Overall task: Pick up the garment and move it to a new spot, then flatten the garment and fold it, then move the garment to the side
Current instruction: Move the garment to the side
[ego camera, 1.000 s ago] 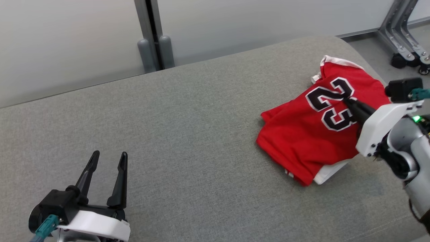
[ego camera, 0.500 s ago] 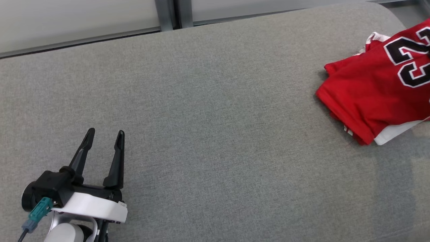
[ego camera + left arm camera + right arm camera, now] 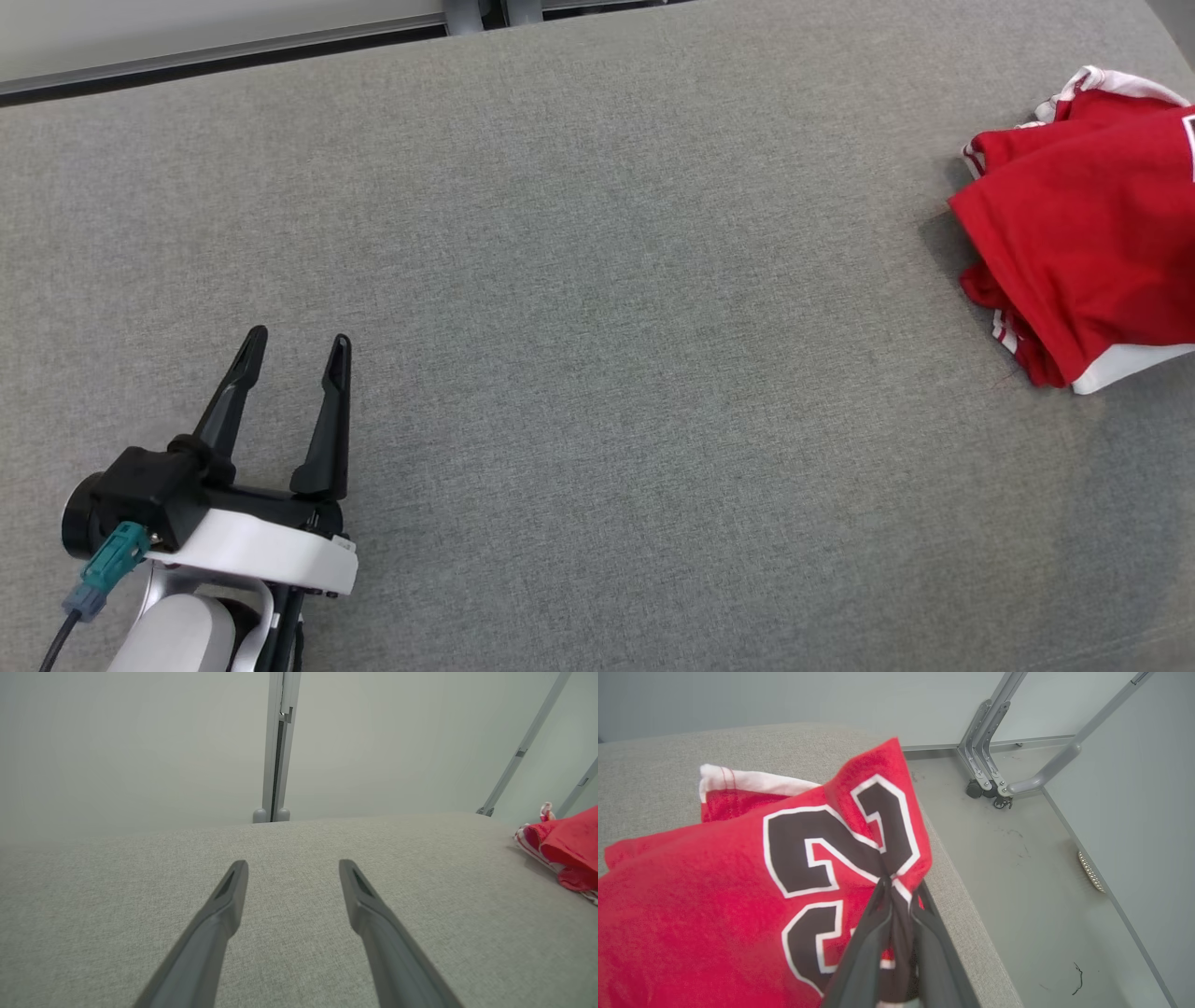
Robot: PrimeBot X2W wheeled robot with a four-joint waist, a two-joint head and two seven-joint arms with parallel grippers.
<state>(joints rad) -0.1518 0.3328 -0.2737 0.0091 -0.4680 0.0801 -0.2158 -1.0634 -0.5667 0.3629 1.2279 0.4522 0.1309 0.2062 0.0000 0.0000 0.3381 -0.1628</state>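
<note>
Red jersey [image 3: 1083, 243] with white trim and a big black number outlined in white. It's bunched up, not flat, at the right edge of the grey padded top [image 3: 560, 280], one fold by the number pulled up into a peak.

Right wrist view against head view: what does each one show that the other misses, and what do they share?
Right wrist view: the right hand pinching the jersey at its black number, the floor, a wheeled frame. Head view: the left hand, open. Shared: the red jersey on the grey surface.
</note>
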